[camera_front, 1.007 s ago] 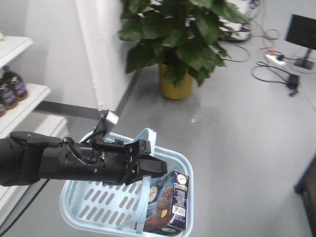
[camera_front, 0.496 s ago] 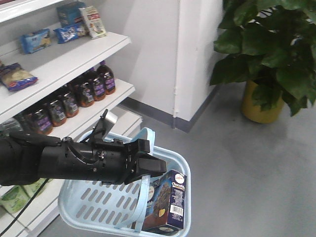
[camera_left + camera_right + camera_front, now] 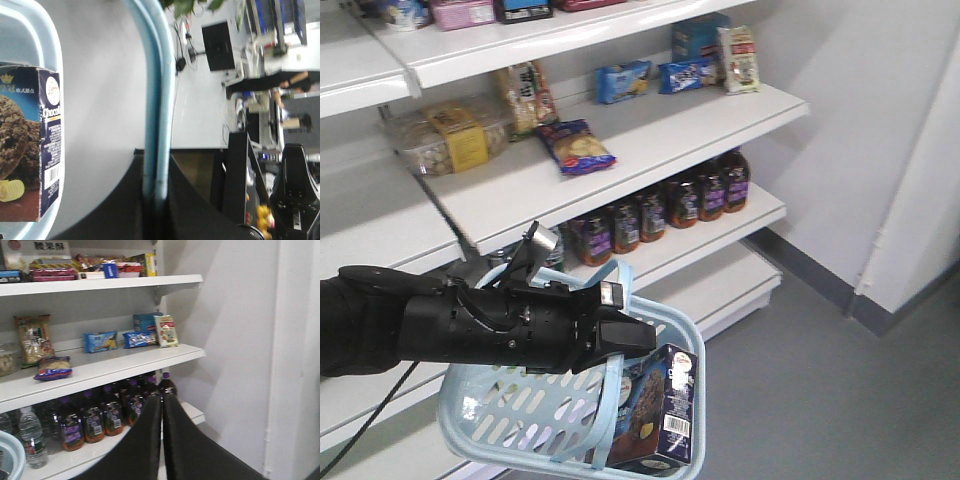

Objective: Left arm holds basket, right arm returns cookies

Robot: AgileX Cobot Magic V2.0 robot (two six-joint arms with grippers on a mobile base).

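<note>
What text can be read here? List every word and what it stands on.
"Choco", the rest unclear: white lettering on the cookies carton.
Chinese characters above it: too small to read.
Barcode digits: too small.
Sign on the top shelf: Chinese characters, blurred.
Bottles and snack packs: labels unreadable.

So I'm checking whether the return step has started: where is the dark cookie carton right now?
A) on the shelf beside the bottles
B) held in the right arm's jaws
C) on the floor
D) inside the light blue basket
D: the cookies stand inside the basket that hangs from the left gripper, while the right gripper is shut with nothing in it.
</note>
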